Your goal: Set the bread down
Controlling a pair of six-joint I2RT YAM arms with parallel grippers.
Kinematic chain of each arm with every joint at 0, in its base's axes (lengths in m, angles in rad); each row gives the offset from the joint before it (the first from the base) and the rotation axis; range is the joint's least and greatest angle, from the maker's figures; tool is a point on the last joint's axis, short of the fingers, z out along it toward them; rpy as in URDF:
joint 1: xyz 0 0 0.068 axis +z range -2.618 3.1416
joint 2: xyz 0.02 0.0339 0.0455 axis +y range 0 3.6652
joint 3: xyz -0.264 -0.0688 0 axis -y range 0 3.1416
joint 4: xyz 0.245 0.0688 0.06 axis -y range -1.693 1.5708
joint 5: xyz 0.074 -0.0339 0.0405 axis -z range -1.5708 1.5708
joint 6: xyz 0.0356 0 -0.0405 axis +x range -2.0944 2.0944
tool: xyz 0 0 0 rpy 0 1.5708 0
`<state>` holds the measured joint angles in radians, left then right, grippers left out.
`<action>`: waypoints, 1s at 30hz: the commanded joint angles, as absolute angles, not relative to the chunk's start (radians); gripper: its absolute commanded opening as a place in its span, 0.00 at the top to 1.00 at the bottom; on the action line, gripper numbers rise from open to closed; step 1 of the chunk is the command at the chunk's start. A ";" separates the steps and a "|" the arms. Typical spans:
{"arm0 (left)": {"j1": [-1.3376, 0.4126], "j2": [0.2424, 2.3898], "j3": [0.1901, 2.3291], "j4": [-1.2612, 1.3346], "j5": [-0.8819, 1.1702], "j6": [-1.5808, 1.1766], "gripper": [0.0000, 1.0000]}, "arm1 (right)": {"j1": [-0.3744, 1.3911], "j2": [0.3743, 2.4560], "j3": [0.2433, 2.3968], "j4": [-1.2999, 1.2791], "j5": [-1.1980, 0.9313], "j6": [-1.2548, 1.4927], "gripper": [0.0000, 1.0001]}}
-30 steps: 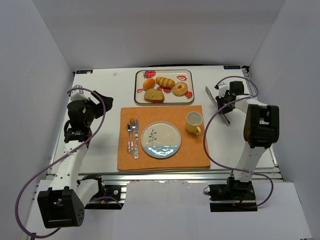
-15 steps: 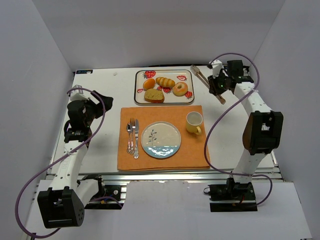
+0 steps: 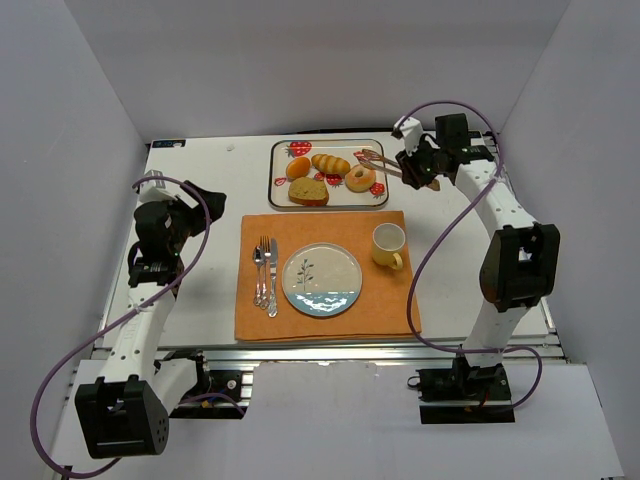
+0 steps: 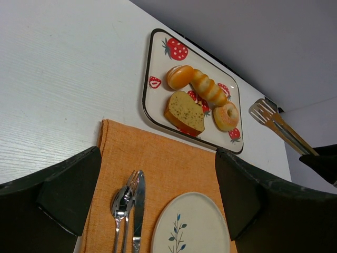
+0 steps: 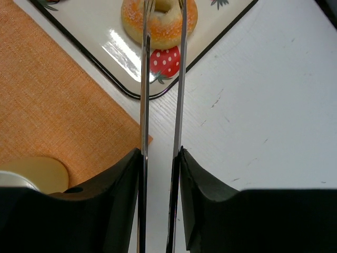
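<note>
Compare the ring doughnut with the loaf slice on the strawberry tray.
Shape: the ring doughnut is round with a hole; the loaf slice is a solid slab.
Size: the doughnut is smaller than the slice.
Colour: the doughnut is golden-brown all over; the slice has a yellowish face and a dark crust.
Place: the doughnut lies at the right end, nearest the tongs; the slice lies at the front left.
Both rest on the strawberry tray.

— Where do we see things around the plate (image 3: 321, 280)?
— The mat (image 3: 385, 300) lies under it, cutlery (image 3: 265, 272) left, cup (image 3: 388, 244) right. Behind it we see the tray (image 3: 340, 197) holding doughnut (image 3: 360, 178) and loaf slice (image 3: 309, 191); the tongs (image 3: 385, 162) are behind-right.
</note>
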<state>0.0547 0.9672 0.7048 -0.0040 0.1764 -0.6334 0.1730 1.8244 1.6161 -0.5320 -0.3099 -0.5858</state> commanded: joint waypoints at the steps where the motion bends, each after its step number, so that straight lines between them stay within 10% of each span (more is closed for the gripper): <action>1: 0.051 0.939 0.695 0.021 0.181 -0.637 0.02 | 0.208 1.832 1.675 -0.538 -0.299 -0.669 0.58; 30: 0.051 0.920 0.666 0.032 0.173 -0.641 0.02 | 0.324 1.942 1.778 -0.649 -0.100 -0.893 0.53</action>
<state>0.0547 0.9409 0.6662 0.0227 0.1761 -0.6373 0.3168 1.9339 1.7203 -0.6331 -0.1047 -0.8772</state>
